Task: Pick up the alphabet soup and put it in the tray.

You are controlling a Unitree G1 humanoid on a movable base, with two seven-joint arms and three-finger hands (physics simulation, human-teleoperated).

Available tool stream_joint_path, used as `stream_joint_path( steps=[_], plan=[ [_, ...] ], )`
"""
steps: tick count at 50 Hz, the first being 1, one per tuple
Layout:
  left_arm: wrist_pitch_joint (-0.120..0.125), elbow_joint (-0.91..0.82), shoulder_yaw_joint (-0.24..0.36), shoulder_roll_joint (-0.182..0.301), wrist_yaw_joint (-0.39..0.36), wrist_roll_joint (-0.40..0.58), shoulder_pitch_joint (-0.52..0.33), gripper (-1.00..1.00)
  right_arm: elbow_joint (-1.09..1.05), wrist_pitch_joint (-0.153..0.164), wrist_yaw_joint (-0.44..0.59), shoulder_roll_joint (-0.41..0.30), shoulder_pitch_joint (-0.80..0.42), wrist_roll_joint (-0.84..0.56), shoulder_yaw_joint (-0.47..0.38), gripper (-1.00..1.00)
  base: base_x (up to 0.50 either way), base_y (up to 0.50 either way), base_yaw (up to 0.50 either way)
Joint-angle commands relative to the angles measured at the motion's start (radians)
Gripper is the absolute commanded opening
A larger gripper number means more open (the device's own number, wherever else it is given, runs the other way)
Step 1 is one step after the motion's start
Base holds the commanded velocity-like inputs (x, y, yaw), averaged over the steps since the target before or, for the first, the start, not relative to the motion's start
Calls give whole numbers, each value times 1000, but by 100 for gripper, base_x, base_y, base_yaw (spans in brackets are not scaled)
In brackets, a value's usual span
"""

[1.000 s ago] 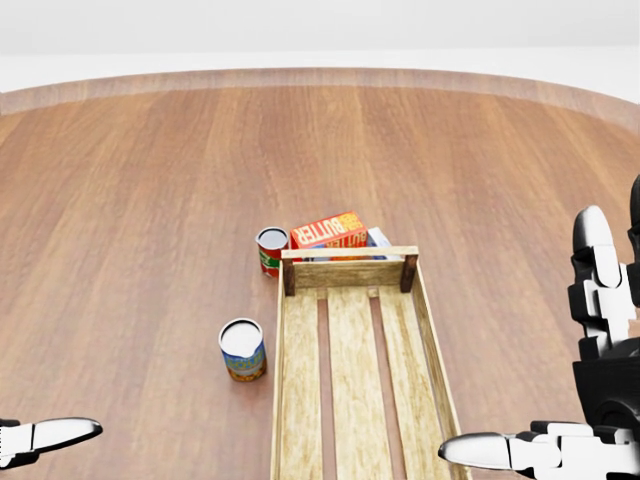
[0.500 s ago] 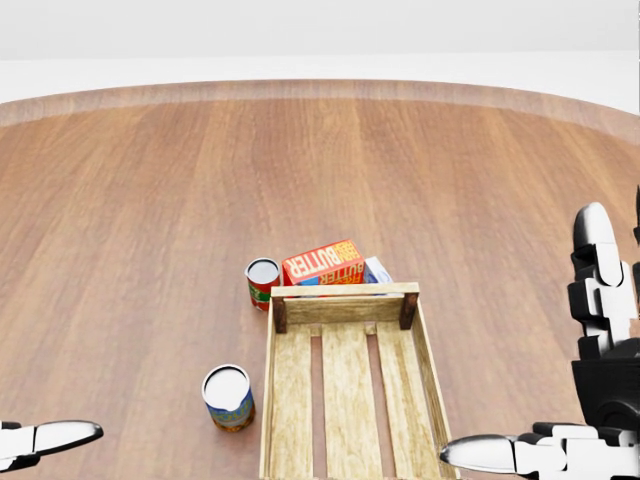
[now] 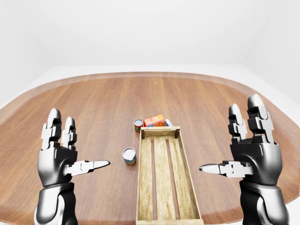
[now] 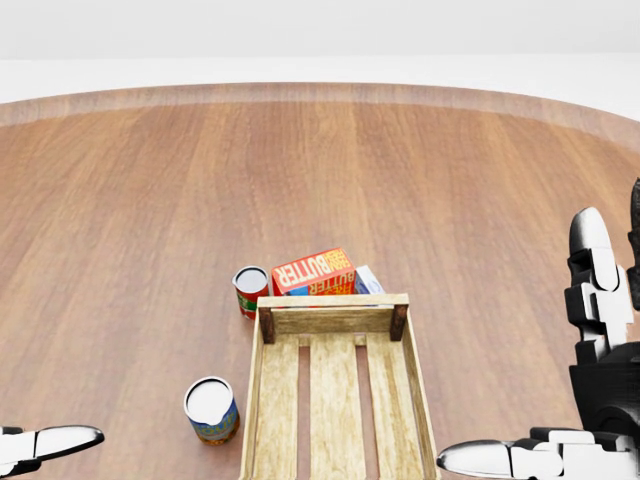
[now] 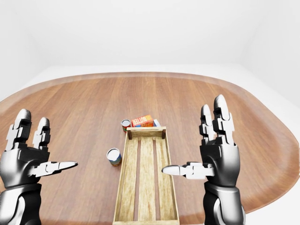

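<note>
Alphabet soup (image 4: 212, 410): judged to be the can with the blue and yellow label. It stands upright on the table (image 4: 150, 200) just beside the left wall of the tray, apart from it and not yet inside. It is clear on every side, so a hand could close round it without touching anything else.
Left hand (image 3: 63, 157): raised at the left of the left-eye view, palm inward, fingers spread and holding nothing. It is well apart from the can, in a ready pose and not a reach.
Second can (image 4: 250, 290): red and green label, upright at the tray's far left corner, near the butter box. Not the target by its label, and a likely mix-up.
Butter box (image 4: 313, 272): orange-red, lying just beyond the tray's far end wall. A small blue and white box (image 4: 368, 280) sits at its right.
Tray (image 4: 332, 320): long slatted wooden crate, nothing in it, running toward the bottom of the head view between the two hands.
Right hand (image 3: 251, 152): raised at the right, fingers extended and empty, well away from the soup. The left hand seems better placed for the pick.
</note>
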Motion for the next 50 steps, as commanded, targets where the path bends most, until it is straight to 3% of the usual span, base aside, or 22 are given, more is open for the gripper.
stream_joint_path(
  steps=[1, 11, 22, 25, 26, 30, 31, 33, 34, 35, 36, 37, 40, 41, 42, 43, 47, 50],
  plan=[
    [0, 1, 0, 1, 0, 0, 1, 100, 8, 0, 8, -9, -1, -33, 26, 100, 50, 1, 0],
    [0, 2, -7, 1, -3, 13, 5, 100, -2, 0, 4, -6, 4, -10, 24, 100, 50, 1, 0],
    [0, -11, -17, 0, -10, 35, 8, 100, -25, 0, 8, 7, 18, 27, -6, 100, 0, 0, 0],
    [0, -15, -43, 19, -46, 121, 16, 100, -20, 0, 11, 9, 22, 27, -2, 100, 0, 0, 0],
    [0, 13, -77, 48, -62, 234, 16, 100, -19, 0, 12, 9, 22, 27, -1, 100, 0, 0, 0],
    [0, 70, -80, 61, -97, 388, 2, 100, -13, 0, 16, 9, 29, 28, 1, 100, 0, 0, 0],
    [-12, 94, -85, 72, -104, 440, -4, 100, -15, 0, 17, 10, 30, 30, 0, 100, 0, 0, 0],
    [-15, 96, -80, 65, -113, 448, -7, 100, -15, 0, 18, 10, 30, 31, 0, 100, 0, 0, 0],
    [-118, 220, -107, 120, -103, 581, -40, 100, -31, 0, 15, 7, 31, 29, 1, 100, 0, 0, 0],
    [-175, 270, -109, 133, -89, 633, -53, 100, -36, 0, 15, 8, 32, 28, 1, 100, 0, 0, 0],
    [-175, 274, -104, 128, -94, 640, -55, 100, -36, 0, 16, 9, 32, 27, 1, 100, 0, 0, 0],
    [-175, 351, -100, 160, -91, 687, -106, 100, -44, 0, 18, 12, 45, 24, 2, 100, 0, 0, 0],
    [-175, 357, -96, 158, -95, 693, -110, 100, -45, 0, 20, 13, 46, 23, 1, 100, 0, 0, 0],
    [-175, 446, -98, 210, -103, 733, -186, 100, -34, 0, 29, 25, 72, 22, 6, 100, 0, 0, 0],
    [-175, 453, -97, 213, -104, 736, -191, 100, -32, 0, 29, 25, 74, 22, 6, 100, 0, 0, 0],
    [-175, 529, -111, 247, -107, 763, -230, 100, -18, 0, 26, 26, 69, 15, 11, 100, 0, 0, 0],
    [-175, 686, -148, 300, -68, 866, -318, 100, -36, 0, 12, 16, 59, 7, 29, 100, 0, 0, 0],
    [-175, 741, -165, 314, -82, 891, -363, 100, -42, 0, 9, 11, 57, 8, 34, 100, 0, 0, 0]
  ],
)
